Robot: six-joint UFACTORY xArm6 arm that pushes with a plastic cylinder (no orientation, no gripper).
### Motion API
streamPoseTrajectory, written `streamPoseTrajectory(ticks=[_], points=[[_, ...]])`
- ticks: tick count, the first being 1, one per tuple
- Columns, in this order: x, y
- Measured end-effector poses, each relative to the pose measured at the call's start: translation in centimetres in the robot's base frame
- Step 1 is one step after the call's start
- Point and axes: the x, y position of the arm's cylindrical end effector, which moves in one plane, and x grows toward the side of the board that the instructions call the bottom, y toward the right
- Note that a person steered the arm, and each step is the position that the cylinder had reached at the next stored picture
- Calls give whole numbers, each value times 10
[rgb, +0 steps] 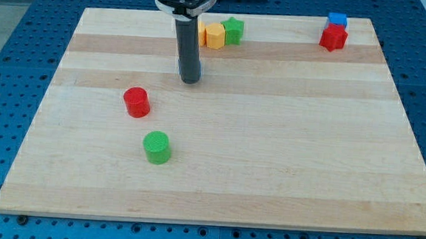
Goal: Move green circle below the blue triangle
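- The wooden board (269, 175) lies on a blue perforated table (9, 62) and fills most of the view.
- Farthest toward the view's left sits the red cylinder (136, 102), upright on the board, left of centre.
- Just below it and slightly to the right stands the green circle (156, 147), a short upright cylinder. It is near the red cylinder but not touching it.
- My tip (190, 80) rests on the board above and to the right of both cylinders. The green circle lies well apart from it, toward the view's bottom and a little left; the red cylinder lies between them in height, off to the left of the tip.
- I carry a plain dark rod, so there is nothing to clench or release; the tip is against a blue block, mostly hidden behind the rod.
- Behind the rod, at the view's top, an orange block (202, 34) is mostly hidden by the rod; its shape cannot be made out.
- Touching it on the right is a yellow block (215, 36), roughly hexagonal, and against that a green block (233, 30) with a star-like outline.
- Far toward the view's top right, a blue block (337, 20) sits just behind a red block (333, 38); they appear to touch. The blue one's shape is too small to tell.
- The green circle is far from this blue block, across most of the board.
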Motion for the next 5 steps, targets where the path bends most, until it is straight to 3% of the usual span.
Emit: streamPoseTrajectory(ticks=[3,4,5], points=[[-55,17],[-54,17],[-20,15]])
